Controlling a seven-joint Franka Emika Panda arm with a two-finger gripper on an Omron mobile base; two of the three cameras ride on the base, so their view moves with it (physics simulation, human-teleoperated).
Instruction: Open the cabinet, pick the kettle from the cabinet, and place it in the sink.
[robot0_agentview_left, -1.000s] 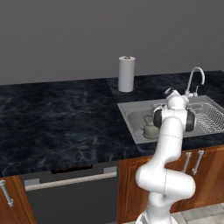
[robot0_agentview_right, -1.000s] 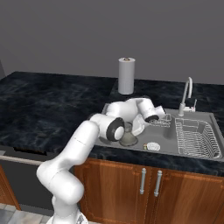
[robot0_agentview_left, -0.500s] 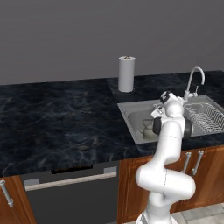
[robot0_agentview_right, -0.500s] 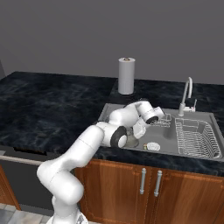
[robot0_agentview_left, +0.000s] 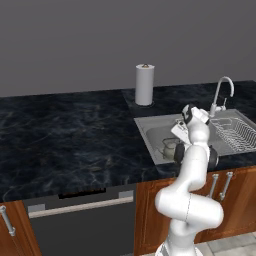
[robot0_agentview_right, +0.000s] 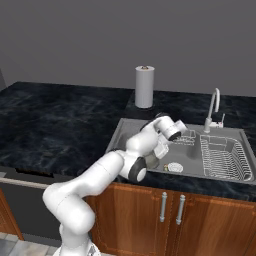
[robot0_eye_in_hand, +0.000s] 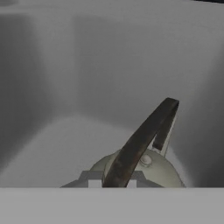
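Observation:
The grey-green kettle (robot0_agentview_left: 170, 148) stands upright on the floor of the steel sink (robot0_agentview_left: 150, 124), in its left part. My gripper (robot0_agentview_left: 176, 137) hangs just above it, pointing down into the basin. In the hand view the kettle's dome and lid knob (robot0_eye_in_hand: 145, 161) lie right below me, and its dark arched handle (robot0_eye_in_hand: 140, 140) rises between my fingertips. The gripper (robot0_eye_in_hand: 113, 180) stands open around the handle's lower end without holding it. From the right base, my forearm hides most of the kettle inside the sink (robot0_agentview_right: 126, 125). The wall cabinet is out of view.
A white paper-towel roll (robot0_agentview_left: 144, 85) stands behind the sink's left corner. The chrome faucet (robot0_agentview_left: 222, 92) is at the back and the wire dish rack (robot0_agentview_left: 235, 132) fills the right part of the basin. Wooden cabinet doors (robot0_agentview_right: 175, 215) sit below the dark marble counter (robot0_agentview_left: 65, 135).
My hand has stayed above the kettle at about the same height. The kettle has shifted and turned a little on the sink floor.

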